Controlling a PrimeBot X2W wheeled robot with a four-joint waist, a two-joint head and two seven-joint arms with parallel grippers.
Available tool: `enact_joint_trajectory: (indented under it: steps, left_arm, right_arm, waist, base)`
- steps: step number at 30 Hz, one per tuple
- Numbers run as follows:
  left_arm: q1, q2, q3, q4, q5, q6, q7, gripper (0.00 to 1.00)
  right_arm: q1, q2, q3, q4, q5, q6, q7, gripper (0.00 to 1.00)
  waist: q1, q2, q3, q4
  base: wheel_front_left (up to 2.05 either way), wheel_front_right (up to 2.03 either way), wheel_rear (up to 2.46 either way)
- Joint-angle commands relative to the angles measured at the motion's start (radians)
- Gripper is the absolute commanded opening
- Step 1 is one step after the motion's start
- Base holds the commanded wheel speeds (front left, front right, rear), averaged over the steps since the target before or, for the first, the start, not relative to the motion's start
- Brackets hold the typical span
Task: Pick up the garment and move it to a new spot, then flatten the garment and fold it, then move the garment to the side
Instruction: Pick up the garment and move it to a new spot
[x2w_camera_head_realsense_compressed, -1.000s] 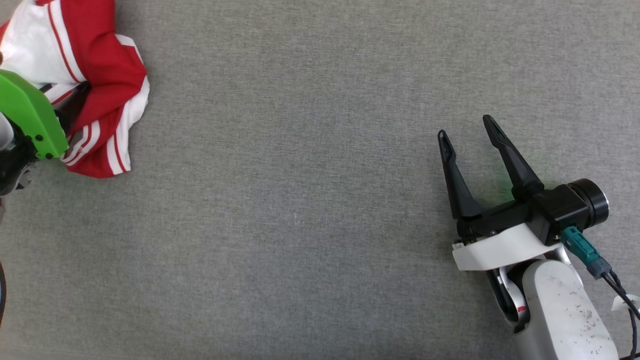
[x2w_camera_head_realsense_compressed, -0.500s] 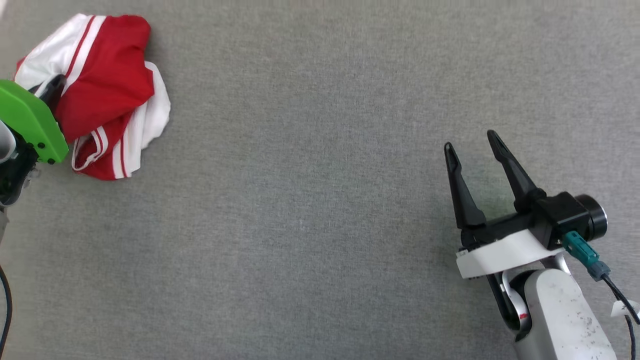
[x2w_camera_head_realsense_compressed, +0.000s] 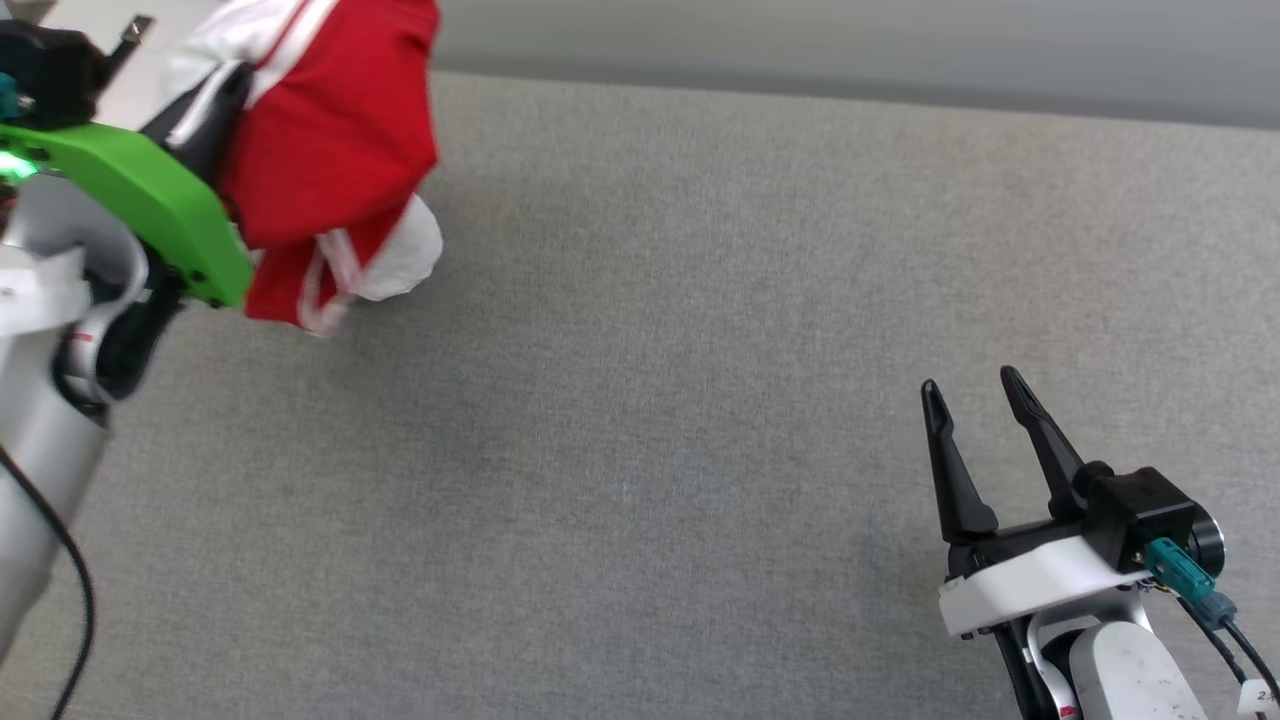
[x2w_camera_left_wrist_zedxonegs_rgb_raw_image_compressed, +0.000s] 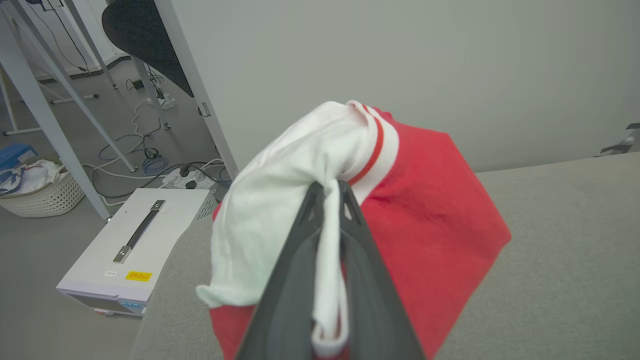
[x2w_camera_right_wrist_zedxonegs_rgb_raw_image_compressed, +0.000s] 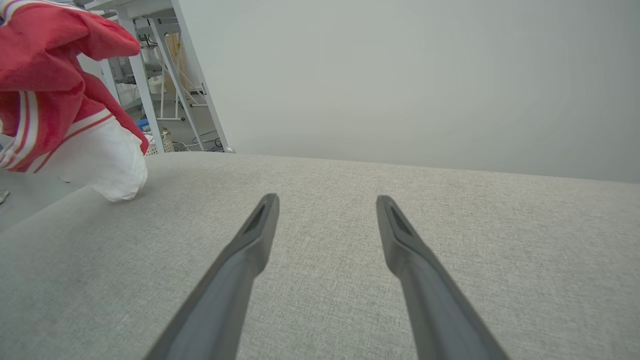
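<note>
Left wrist view, left gripper clenched on bunched red-and-white garment at centre, white handled case, wicker basket, cables at left, head view, right gripper spread, empty, lower right.

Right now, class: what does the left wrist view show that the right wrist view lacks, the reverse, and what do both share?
In the left wrist view, not the right: the left gripper shut on white cloth of the red-and-white garment; a white handled box on the floor. In the right wrist view, not the left: the right gripper, open over the grey surface. Both: the garment, that surface, a pale wall.
</note>
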Motion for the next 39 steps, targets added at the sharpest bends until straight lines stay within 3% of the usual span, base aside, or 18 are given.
enact_joint_trajectory:
  steps: [1,7,17,21,28,34,39]
  left_arm:
    - [0.022,-0.019,-0.006,-0.034,0.009,0.014,-0.006,0.00]
    - [0.052,-0.100,-0.037,-0.181,0.006,0.070,-0.002,0.00]
    - [0.021,-0.310,-0.084,-0.250,-0.023,0.093,-0.041,0.00]
    - [0.027,-0.365,-0.097,-0.261,-0.035,0.096,-0.061,0.00]
    - [0.123,-0.373,-0.109,-0.188,-0.069,0.075,-0.101,0.00]
    - [0.230,-0.353,-0.119,-0.020,-0.094,0.050,-0.137,0.00]
    - [0.259,-0.329,-0.150,0.153,-0.024,0.056,-0.204,0.00]
  right_arm:
    - [0.013,-0.001,-0.006,0.001,0.005,-0.001,-0.006,1.00]
    - [0.030,-0.001,-0.013,-0.004,0.009,-0.001,-0.006,1.00]
    - [0.032,-0.001,-0.033,-0.018,0.023,-0.001,-0.006,1.00]
    - [0.031,-0.001,-0.061,-0.027,0.028,-0.001,-0.006,1.00]
    - [0.024,-0.001,-0.076,-0.030,0.035,-0.001,-0.006,1.00]
    - [0.015,-0.001,-0.064,-0.020,0.039,-0.001,-0.006,1.00]
    - [0.000,-0.001,-0.056,-0.007,0.030,-0.001,-0.006,1.00]
  waist:
    - [0.0001,0.0000,-0.079,-0.001]
    - [0.0001,0.0000,-0.115,-0.042]
    - [0.0001,0.0000,-0.122,-0.177]
    - [0.0001,0.0000,-0.106,-0.227]
    - [0.0001,0.0000,-0.073,-0.278]
    - [0.0001,0.0000,-0.034,-0.279]
    - [0.0001,0.0000,-0.012,-0.256]
  base:
    - [0.00,0.00,0.00]
    - [0.00,0.00,0.00]
    - [0.00,0.00,0.00]
    - [0.00,0.00,0.00]
    - [0.00,0.00,0.00]
    - [0.00,0.00,0.00]
    - [0.00,0.00,0.00]
